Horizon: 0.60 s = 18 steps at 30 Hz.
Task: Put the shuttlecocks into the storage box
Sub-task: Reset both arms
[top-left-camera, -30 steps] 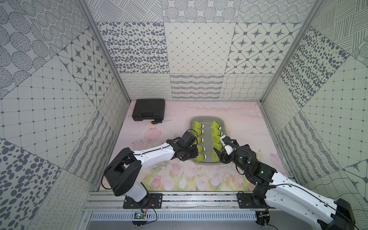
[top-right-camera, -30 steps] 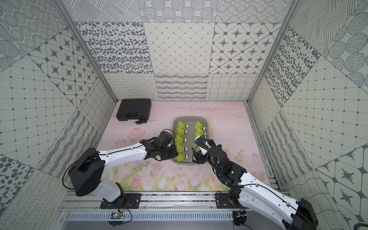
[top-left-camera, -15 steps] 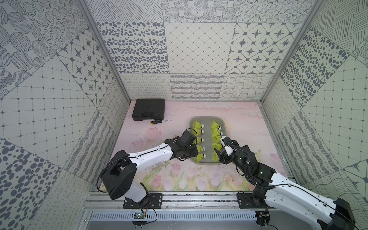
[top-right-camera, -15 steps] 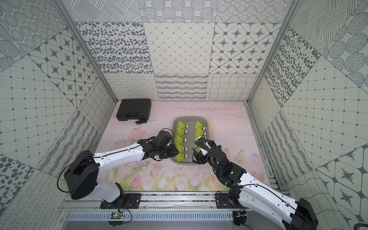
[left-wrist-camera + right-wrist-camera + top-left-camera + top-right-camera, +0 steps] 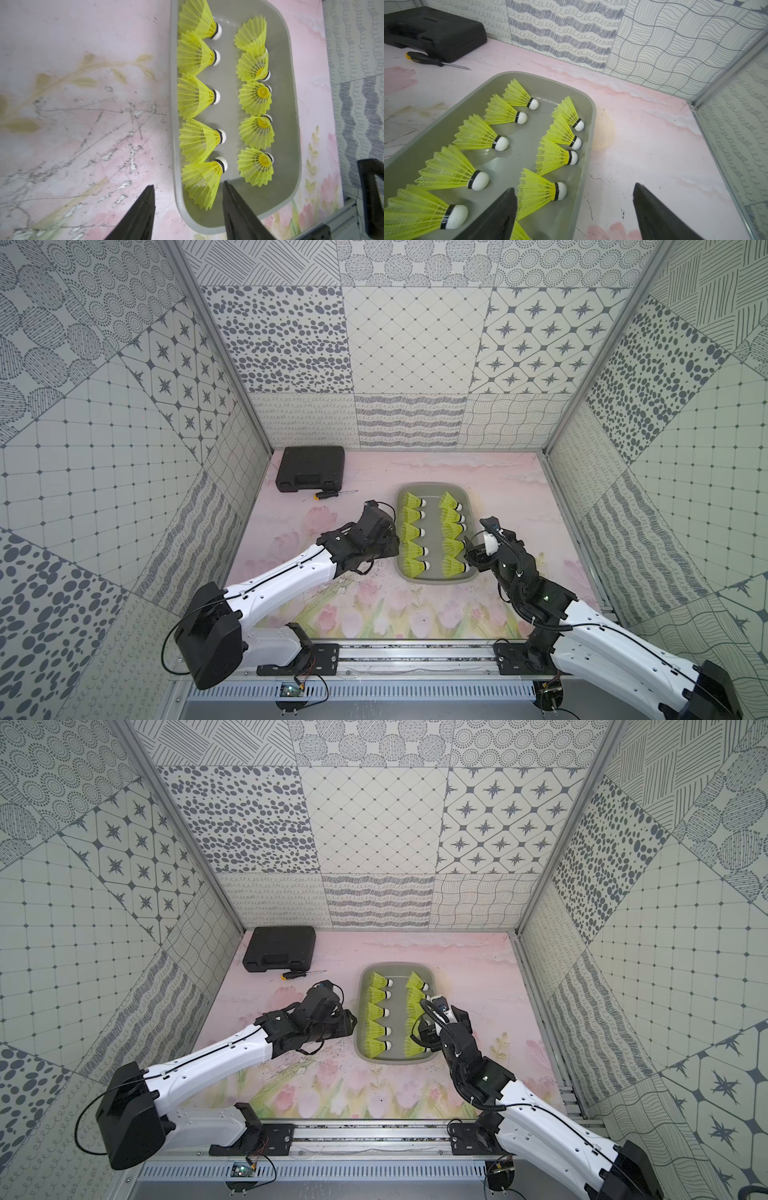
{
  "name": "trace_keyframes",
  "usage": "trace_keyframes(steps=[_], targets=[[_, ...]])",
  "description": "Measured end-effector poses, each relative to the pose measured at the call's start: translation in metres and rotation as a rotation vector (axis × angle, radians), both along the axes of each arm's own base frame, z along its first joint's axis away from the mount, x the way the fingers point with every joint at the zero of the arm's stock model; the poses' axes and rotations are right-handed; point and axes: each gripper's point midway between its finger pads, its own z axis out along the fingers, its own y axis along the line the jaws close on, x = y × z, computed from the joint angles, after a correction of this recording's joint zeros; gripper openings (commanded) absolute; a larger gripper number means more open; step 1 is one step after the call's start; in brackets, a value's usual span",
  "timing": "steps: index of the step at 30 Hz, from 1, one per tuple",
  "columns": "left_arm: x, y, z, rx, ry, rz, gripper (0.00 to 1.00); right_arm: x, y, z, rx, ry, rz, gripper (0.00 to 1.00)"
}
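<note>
**A:** Where do we find the shuttlecocks [image 5: 409, 531]?

**B:** We count ten, all lying on their sides in the grey storage box [image 5: 436, 580]. They sit in two rows of five, with the white corks turned toward the right arm's side.

**A:** How does the left gripper [image 5: 188, 184] stand?

**B:** We see its fingers parted to a middling gap and holding nothing. One is over the table [image 5: 374, 605] and the other is inside the box wall. The nearest shuttlecock [image 5: 201, 180] lies just beyond the tips.

**A:** And the right gripper [image 5: 573, 187]?

**B:** Spread wide and empty. It straddles the opposite wall, with one finger beside a shuttlecock [image 5: 539, 191].

**A:** Can we read any writing?

**B:** We can't. The black case [image 5: 311, 468] and the screwdriver [image 5: 332, 494] just beside it are too small for us to read any lettering.
</note>
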Motion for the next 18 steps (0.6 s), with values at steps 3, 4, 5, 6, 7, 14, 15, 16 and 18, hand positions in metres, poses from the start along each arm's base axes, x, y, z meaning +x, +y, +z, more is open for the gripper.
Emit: trace_keyframes(steps=[3, 4, 5, 6, 7, 14, 15, 16, 18], targets=[[0.009, 0.03, 0.01, 0.059, -0.079, 0.058, 0.66, 0.005, -0.021, -0.001, 0.029, 0.0, -0.089, 0.93], [0.011, 0.038, 0.014, 0.075, -0.102, 0.075, 0.68, 0.006, -0.027, -0.002, 0.041, -0.002, -0.116, 0.93], [0.014, 0.047, 0.017, 0.096, -0.13, 0.092, 0.7, 0.007, -0.035, -0.002, 0.051, -0.004, -0.146, 0.93], [0.016, 0.056, 0.021, 0.119, -0.159, 0.107, 0.71, 0.008, -0.042, -0.002, 0.062, -0.005, -0.172, 0.93], [0.018, 0.063, 0.023, 0.139, -0.181, 0.121, 0.71, 0.009, -0.047, -0.002, 0.068, -0.006, -0.193, 0.94], [0.029, 0.117, 0.033, 0.314, -0.345, 0.209, 0.78, 0.015, -0.08, -0.004, 0.077, -0.014, -0.309, 0.97], [0.03, 0.125, 0.033, 0.343, -0.364, 0.221, 0.79, 0.016, -0.084, -0.005, 0.074, -0.013, -0.324, 0.97], [0.032, 0.13, 0.032, 0.363, -0.379, 0.231, 0.8, 0.017, -0.089, -0.006, 0.074, -0.014, -0.339, 0.97], [0.035, 0.142, 0.029, 0.411, -0.403, 0.247, 0.82, 0.019, -0.099, -0.01, 0.074, -0.013, -0.371, 0.98]])
